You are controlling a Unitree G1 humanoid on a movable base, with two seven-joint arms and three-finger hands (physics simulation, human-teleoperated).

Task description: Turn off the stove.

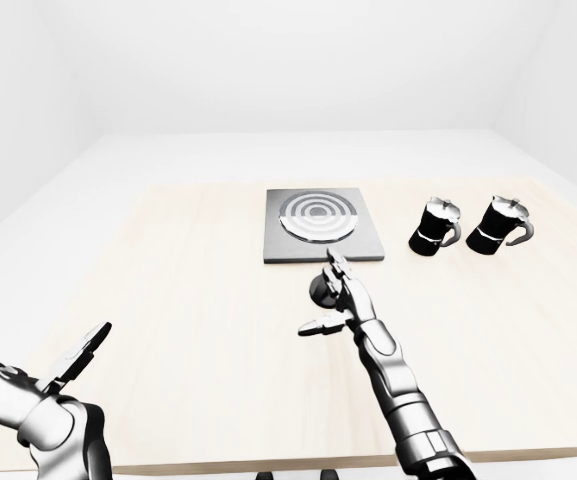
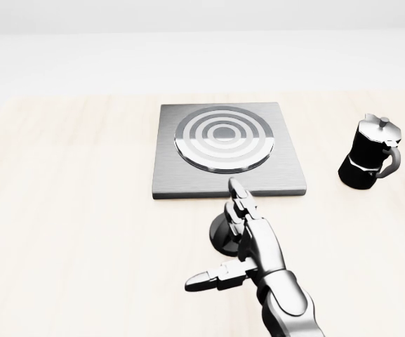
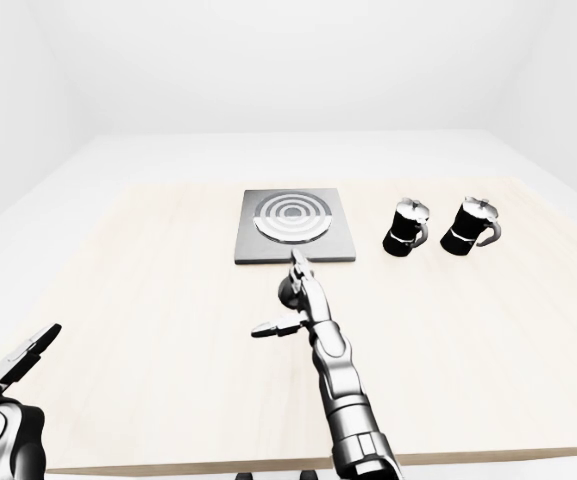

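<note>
Head view: metallic right hand, fingers spread, seemingly touching round black knob below square steel stove.

We count: one stove, one dark knob, two black moka pots, one bench, two hands.

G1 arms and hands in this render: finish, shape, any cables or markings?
Both arms are glossy chrome-grey metal built from rounded, segmented links with darker joints. The right hand and left hand have three slim, jointed fingers with dark tips. No cables, sleeves or markings are visible.
</note>
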